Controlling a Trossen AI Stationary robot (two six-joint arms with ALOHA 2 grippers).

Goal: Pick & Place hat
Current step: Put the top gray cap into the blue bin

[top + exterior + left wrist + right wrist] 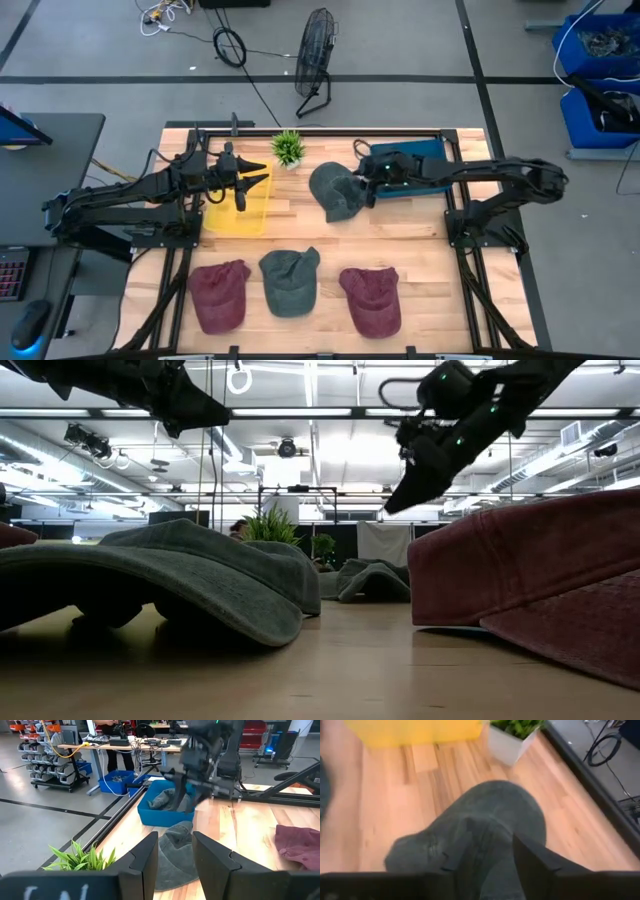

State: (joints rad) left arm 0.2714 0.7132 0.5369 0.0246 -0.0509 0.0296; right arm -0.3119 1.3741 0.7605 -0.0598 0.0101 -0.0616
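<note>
The right gripper [362, 178], fingers spread and holding nothing, hovers just above the grey hat [338, 192] lying beside the blue bin [432, 152], far nearer it than the open left gripper [252, 170] above the yellow bin [236, 212].

Light came evenly from overhead in the high view, with only soft shadows under the arms on the table [420, 250]. In the low view the ceiling light strips [320, 410] glared white at the upper frame, leaving both arms as dark silhouettes, and the nearest caps were fairly sharp. The right wrist view was smeared by motion blur; the left wrist view blurred the far arm.
</note>
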